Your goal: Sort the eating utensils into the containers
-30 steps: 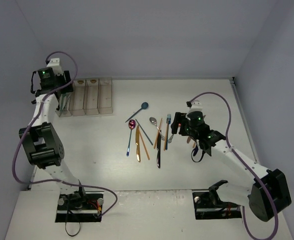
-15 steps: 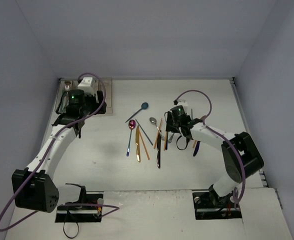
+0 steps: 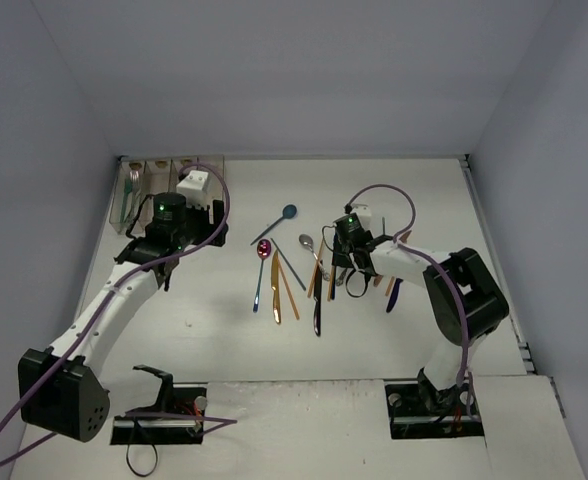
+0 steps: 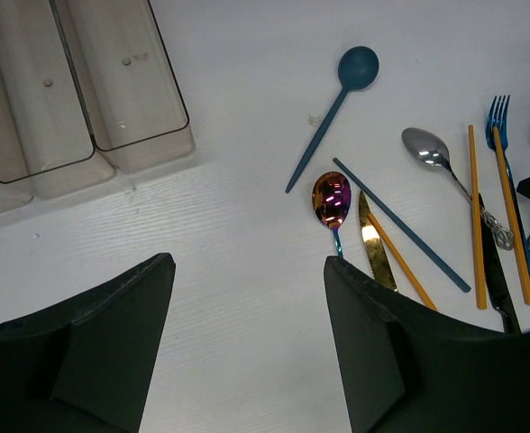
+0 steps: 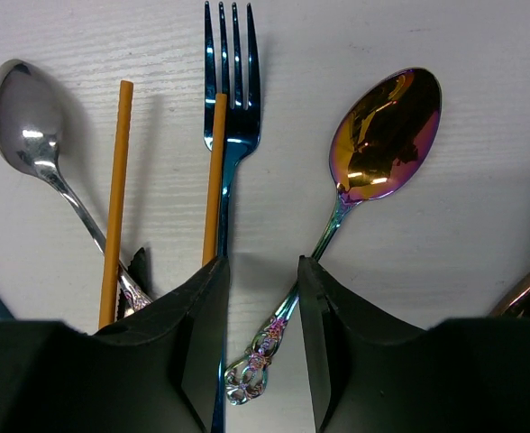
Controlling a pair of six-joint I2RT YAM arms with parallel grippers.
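The utensils lie in a loose row mid-table. In the right wrist view, an iridescent pink spoon (image 5: 387, 135) lies beside a blue fork (image 5: 232, 63), two orange sticks (image 5: 116, 180) and a silver spoon (image 5: 22, 117). My right gripper (image 5: 260, 266) is low over them, its jaws narrowed but open on either side of the iridescent spoon's ornate handle, with table showing between. My left gripper (image 4: 247, 263) hovers open and empty over bare table, just left of a second iridescent spoon (image 4: 331, 198) and a gold knife (image 4: 373, 253). The containers (image 3: 139, 170) stand at the far left, partly behind the left arm.
A teal spoon (image 3: 289, 212) lies apart toward the back. A black knife (image 3: 317, 300) reaches nearest the front. A dark utensil (image 3: 390, 295) lies right of my right gripper (image 3: 345, 266). A silver fork and a green utensil rest in the leftmost bin. Grey walls enclose the table.
My left arm has swung away from the containers toward the middle of the table. My right gripper has shifted slightly left and lower, its jaws narrowing around the iridescent spoon's handle.
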